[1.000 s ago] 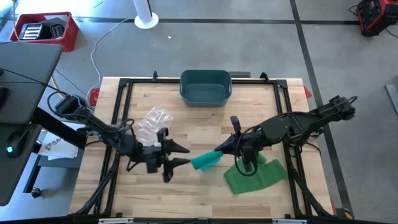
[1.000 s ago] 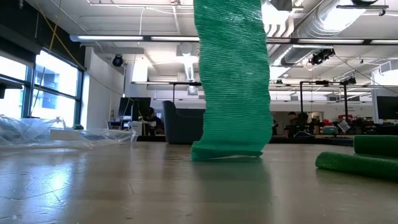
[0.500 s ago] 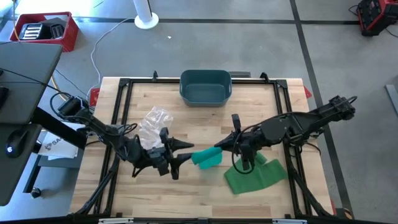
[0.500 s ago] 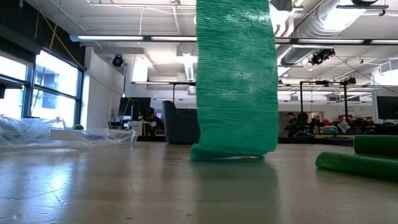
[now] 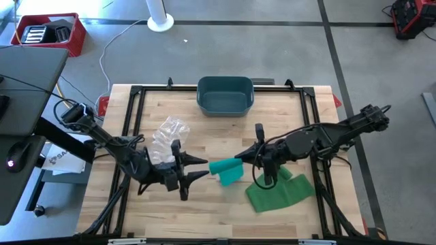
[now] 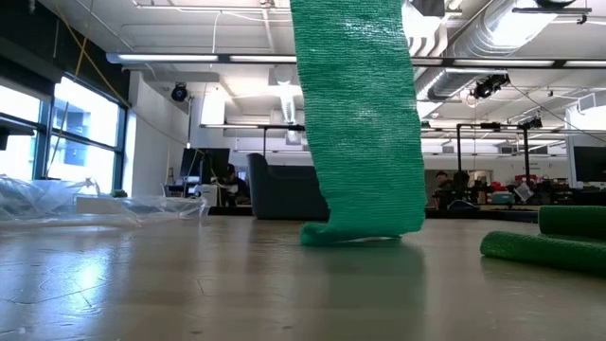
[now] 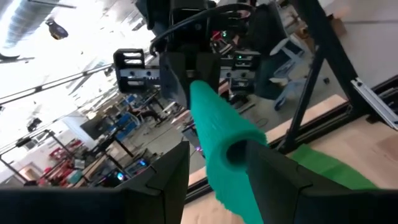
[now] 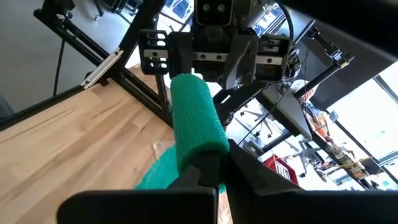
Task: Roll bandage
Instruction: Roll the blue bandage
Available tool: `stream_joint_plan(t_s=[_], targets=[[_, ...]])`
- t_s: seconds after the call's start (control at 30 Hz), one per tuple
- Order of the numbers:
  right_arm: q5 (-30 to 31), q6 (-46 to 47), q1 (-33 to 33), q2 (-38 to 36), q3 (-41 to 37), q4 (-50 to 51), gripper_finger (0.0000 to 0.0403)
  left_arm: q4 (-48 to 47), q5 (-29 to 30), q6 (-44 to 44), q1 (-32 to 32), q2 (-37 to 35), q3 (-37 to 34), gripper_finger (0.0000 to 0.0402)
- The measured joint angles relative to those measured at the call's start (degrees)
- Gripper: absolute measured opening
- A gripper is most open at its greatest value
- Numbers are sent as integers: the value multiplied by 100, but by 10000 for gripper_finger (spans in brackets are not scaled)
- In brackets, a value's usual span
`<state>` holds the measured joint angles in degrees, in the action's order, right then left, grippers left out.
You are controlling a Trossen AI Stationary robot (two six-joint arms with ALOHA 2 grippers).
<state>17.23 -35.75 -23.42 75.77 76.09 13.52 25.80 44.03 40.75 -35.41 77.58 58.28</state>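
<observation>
We see a green stretchy bandage roll (image 5: 225,169) held up over the middle of the light wooden table (image 5: 204,211). The right gripper (image 5: 240,158) comes in from 3 o'clock and pinches one end of the roll between its two dark fingers (image 8: 208,167). A long strip of the same green cloth hangs down from the roll, and its end touches the table in the low view (image 6: 365,232). A separate, darker green cloth lies in a loose pile (image 5: 278,192) at about 5 o'clock from the roll, under the right arm.

The left gripper (image 5: 201,167) reaches in from 9 o'clock. Its fingers (image 7: 158,183) are spread apart and sit on either side of the other end of the roll (image 7: 221,140). We cannot tell if they touch it.

A crinkly clear plastic bag (image 5: 167,135) lies at 11 o'clock from the left gripper. A dark teal plastic bin (image 5: 225,95) sits at the far edge, at 12 o'clock.
</observation>
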Motion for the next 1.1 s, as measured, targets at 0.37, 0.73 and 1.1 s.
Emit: stream_joint_plan(t_s=[0.37, 0.73, 1.1], targets=[[0, 39, 2, 0, 0, 0, 0, -78, -685, -136, 297, -2, -2, 152], [279, 39, -71, 0, -2, -101, 0, 23, -901, -493, 626, 44, -7, 138], [1019, -22, -462, 0, -2, -97, 0, 66, -732, -916, 660, 44, -7, 74]])
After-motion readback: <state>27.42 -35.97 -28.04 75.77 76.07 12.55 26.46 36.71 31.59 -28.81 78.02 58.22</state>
